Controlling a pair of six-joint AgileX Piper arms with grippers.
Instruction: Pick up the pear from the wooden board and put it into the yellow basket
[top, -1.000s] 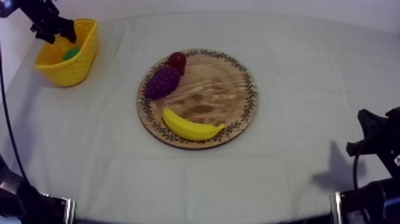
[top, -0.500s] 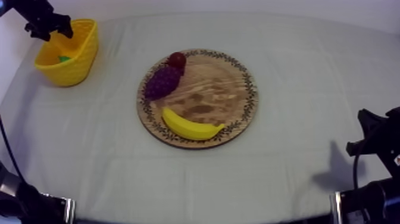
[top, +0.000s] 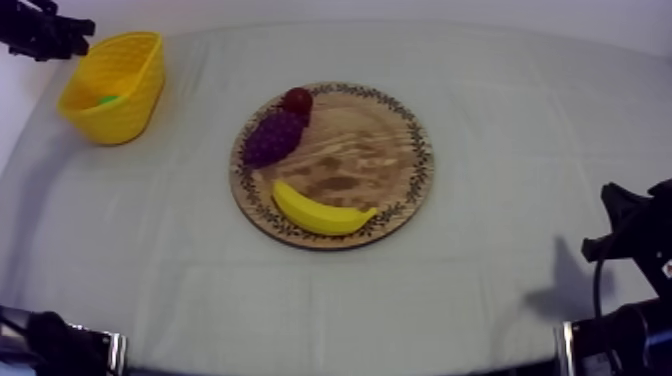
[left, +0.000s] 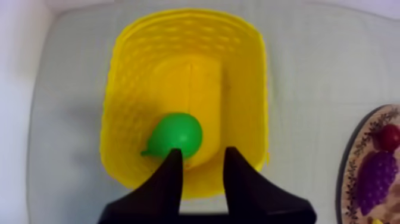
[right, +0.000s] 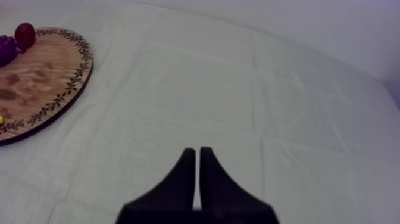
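Observation:
The green pear (left: 176, 134) lies on the floor of the yellow basket (left: 126, 89), free of any grip. My left gripper (left: 202, 162) hangs by the basket, open, with nothing between its fingers. From above, the basket (top: 128, 112) stands at the table's far left with the pear (top: 107, 100) showing green inside, and my left gripper (top: 47, 36) is just beyond its far left rim. The round wooden board (top: 385, 150) lies in the middle of the table. My right gripper (right: 197, 152) is shut on nothing over bare cloth near the right edge.
The board carries a bunch of grapes (top: 272, 137), a small red fruit (top: 296, 99) and a banana (top: 320, 210). My right arm (top: 628, 232) sits low at the right edge. The board's rim (right: 70, 89) lies off to one side of the right gripper.
My left gripper has drawn back from over the basket toward the far left corner, and its fingers have come closer together. The pear stays in the basket. The right arm has not moved.

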